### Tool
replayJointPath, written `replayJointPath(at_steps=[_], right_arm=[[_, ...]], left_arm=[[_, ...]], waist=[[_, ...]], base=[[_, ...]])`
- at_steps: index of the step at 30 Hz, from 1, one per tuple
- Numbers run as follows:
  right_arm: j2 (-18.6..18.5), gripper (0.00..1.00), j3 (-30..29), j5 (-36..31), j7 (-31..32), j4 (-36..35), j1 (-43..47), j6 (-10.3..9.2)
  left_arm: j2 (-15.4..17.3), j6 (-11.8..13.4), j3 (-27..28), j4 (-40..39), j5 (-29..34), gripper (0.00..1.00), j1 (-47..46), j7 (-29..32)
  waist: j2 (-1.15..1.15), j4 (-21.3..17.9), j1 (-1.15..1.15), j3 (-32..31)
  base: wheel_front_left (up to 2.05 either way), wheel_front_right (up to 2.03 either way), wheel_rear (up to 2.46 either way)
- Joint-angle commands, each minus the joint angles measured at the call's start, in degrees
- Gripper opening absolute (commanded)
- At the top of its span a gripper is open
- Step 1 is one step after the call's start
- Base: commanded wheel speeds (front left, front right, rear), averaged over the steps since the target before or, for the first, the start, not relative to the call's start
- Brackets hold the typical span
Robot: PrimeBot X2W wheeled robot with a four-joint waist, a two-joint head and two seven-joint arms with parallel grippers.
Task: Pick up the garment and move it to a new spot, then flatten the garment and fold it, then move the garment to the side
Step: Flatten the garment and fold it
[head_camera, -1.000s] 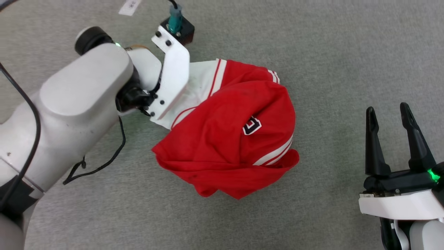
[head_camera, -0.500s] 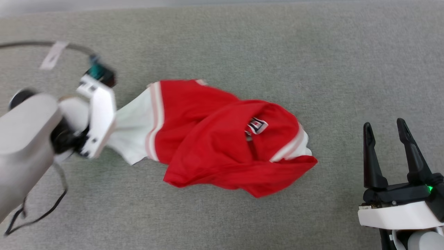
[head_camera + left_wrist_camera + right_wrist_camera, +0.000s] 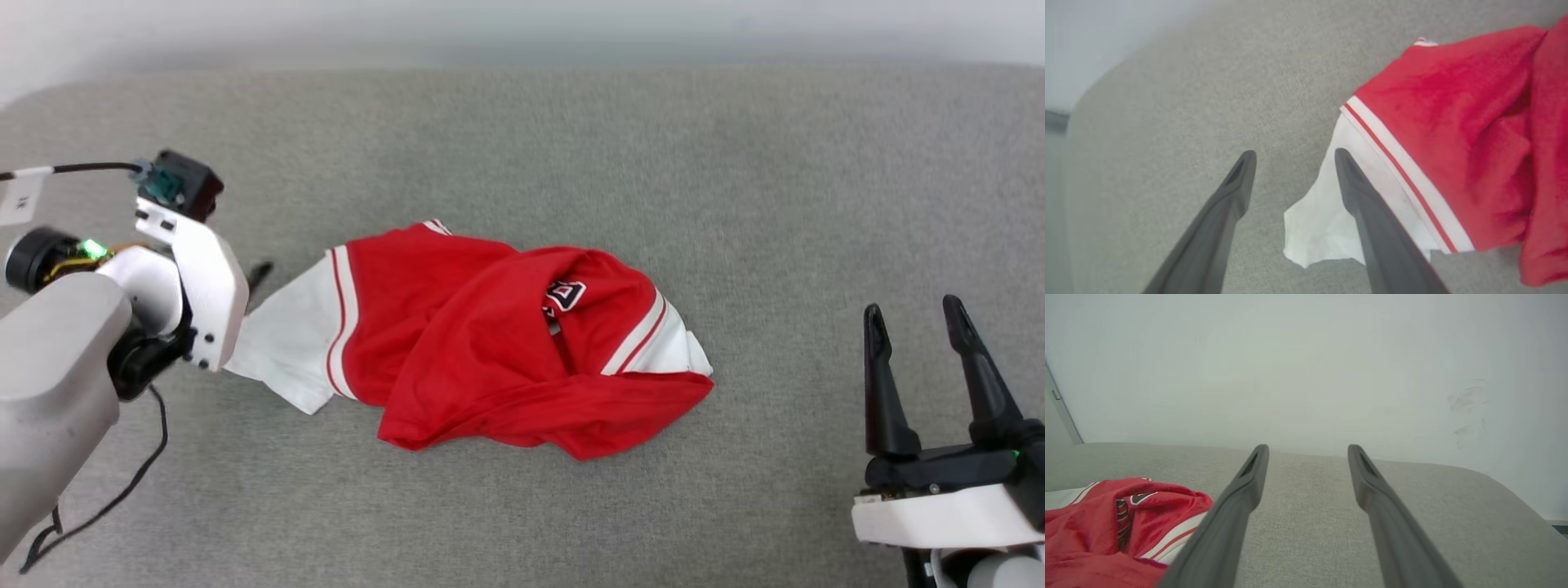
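Since a second ago the garment [image 3: 506,343] has gone from a tight bundle to a longer, lower heap, and the head camera has tilted up to take in more of the grey padded surface [image 3: 735,180]. It lies crumpled near the middle of that surface: red body folded over itself, one white sleeve [image 3: 282,347] with red-white striped trim stretched towards the left arm, a second white sleeve at the other end, and one patch of black white-outlined lettering [image 3: 565,296] peeping from a fold

Left wrist view shows what the head view hides: the left gripper [image 3: 1292,157] stands spread, pinching nothing, one finger [image 3: 1372,220] crossing in front of the loose sleeve edge, the other over bare fabric. Right wrist view adds a pale wall [image 3: 1306,355] with faint scuff marks behind the surface, and the right gripper [image 3: 1308,451] spread wide, well apart from the shirt, which sits at its lower left

Count: one garment, two sleeves showing, two grippers, two dark fingers each
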Motion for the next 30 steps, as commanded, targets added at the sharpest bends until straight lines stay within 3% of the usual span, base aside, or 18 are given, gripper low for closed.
replayJointPath(at_steps=[1, 5, 9, 16, 20, 23, 26, 30], right_arm=[[0.1, 1.00, -0.4, -0.9, -0.1, -0.2, -0.7, -0.04], [0.0, 1.00, -1.5, -3.1, -0.1, -1.4, -3.6, -0.04], [-2.9, 1.00, -0.6, -3.2, -0.1, -0.6, -8.0, -0.04], [-14.3, 1.00, 8.3, -0.9, 1.9, 9.4, -16.4, -0.04], [-21.7, 1.00, 17.7, 4.1, 12.5, 12.7, -21.9, -0.04], [-26.9, 1.00, 25.2, 9.0, 22.0, 12.8, -25.9, -0.04], [-31.8, 1.00, 33.6, 15.4, 32.7, 12.2, -30.3, -0.05], [-36.9, 1.00, 43.9, 23.4, 46.8, 11.0, -36.5, -0.05]], left_arm=[[-0.2, 1.0, 0.6, -0.4, 1.1, 1.00, 0.5, -3.6], [-1.0, 6.3, 3.2, -2.4, 4.4, 1.00, 2.7, -18.5], [-0.1, 12.2, 6.2, -5.8, 5.1, 1.00, 6.1, -28.9], [1.0, 24.0, 13.6, -16.7, 8.8, 1.00, 15.2, -32.9], [-0.1, 29.8, 21.4, -25.1, 14.5, 1.00, 23.5, -32.8], [-1.8, 32.4, 27.7, -30.1, 19.3, 1.00, 29.2, -32.8], [-4.5, 33.8, 33.5, -33.8, 24.0, 1.00, 34.9, -32.8], [-8.6, 33.2, 40.2, -37.3, 29.8, 1.00, 40.6, -32.8]], waist=[[0.00, 0.9, 0.00, -1.9], [0.00, 2.2, 0.00, -4.2], [0.00, 2.9, 0.00, -5.5], [0.00, 4.6, 0.00, -6.9], [0.00, 5.5, 0.00, -7.0], [0.00, 6.1, 0.00, -6.7], [0.00, 6.7, 0.00, -5.7], [0.00, 7.5, 0.00, -3.9]], base=[[0.00, 0.00, 0.00], [0.00, 0.00, 0.00], [0.00, 0.00, 0.00], [0.00, 0.00, 0.00], [0.00, 0.00, 0.00], [0.00, 0.00, 0.00], [0.00, 0.00, 0.00], [0.00, 0.00, 0.00]])
